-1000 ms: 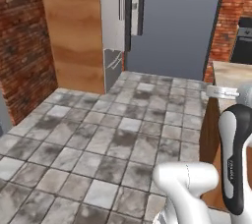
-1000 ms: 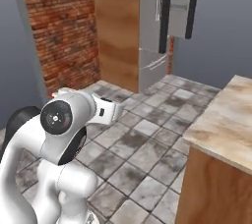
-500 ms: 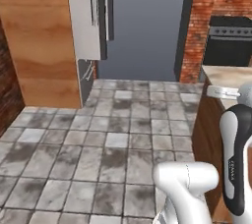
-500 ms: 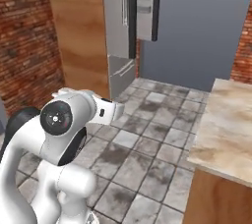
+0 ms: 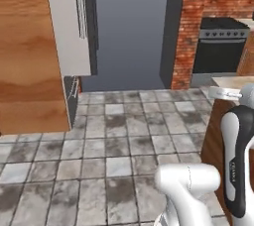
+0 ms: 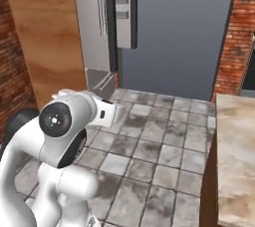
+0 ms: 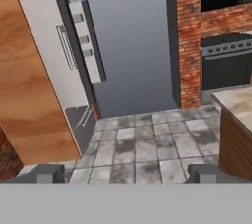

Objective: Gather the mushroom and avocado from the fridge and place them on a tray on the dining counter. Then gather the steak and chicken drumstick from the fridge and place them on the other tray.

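Observation:
The fridge (image 5: 69, 27) (image 6: 94, 22) (image 7: 54, 51) stands ahead and to the left, grey with a vertical steel handle and a drawer low down. One of its doors (image 6: 124, 9) (image 7: 88, 41) stands swung out, edge-on, with small shelves on its inner face. My gripper (image 7: 127, 174) is open, well short of the fridge, with nothing but floor tiles between its fingertips (image 7: 49, 173). The mushroom, avocado, steak, chicken drumstick and both trays are out of view.
A tall wooden cabinet side (image 5: 30, 61) (image 6: 45, 32) flanks the fridge on the left. A flat blue-grey panel (image 5: 129, 27) rises behind. A brick wall with a black oven (image 5: 221, 46) (image 7: 226, 66) lies right. A beige marble-look counter (image 6: 234, 161) (image 7: 236, 102) juts in at right. Grey floor tiles (image 5: 114, 145) lie between.
The whole picture has shifted, so the base has moved: the fridge sits further left and looks larger, and the oven and brick wall show more fully. The gripper stays open.

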Controlling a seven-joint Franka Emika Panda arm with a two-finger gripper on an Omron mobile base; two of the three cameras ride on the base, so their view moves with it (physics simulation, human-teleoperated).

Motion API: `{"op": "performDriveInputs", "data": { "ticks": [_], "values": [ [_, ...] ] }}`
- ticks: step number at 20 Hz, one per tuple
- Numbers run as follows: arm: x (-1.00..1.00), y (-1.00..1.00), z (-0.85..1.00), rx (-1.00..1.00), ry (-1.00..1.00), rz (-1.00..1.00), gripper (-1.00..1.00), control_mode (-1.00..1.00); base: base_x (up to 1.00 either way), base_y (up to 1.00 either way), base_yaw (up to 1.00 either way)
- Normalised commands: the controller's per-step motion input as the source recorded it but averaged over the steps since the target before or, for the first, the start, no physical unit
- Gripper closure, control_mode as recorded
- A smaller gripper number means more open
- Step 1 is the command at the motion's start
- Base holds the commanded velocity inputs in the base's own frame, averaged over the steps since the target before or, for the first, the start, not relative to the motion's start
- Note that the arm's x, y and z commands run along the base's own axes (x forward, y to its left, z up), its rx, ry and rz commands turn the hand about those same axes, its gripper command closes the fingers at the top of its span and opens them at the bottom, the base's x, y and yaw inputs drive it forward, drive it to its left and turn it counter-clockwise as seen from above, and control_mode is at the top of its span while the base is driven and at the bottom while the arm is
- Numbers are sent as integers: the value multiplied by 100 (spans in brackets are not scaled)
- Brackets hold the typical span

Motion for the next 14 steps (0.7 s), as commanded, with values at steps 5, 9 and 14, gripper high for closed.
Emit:
{"op": "performDriveInputs", "data": {
  "ticks": [5,9,14],
  "values": [
    [0,0,0,0,0,0,-100,100,100,11,-20],
    [0,0,0,0,0,0,-100,100,100,0,-6],
    [0,0,0,0,0,0,-100,100,100,0,-1]
  ]
}}
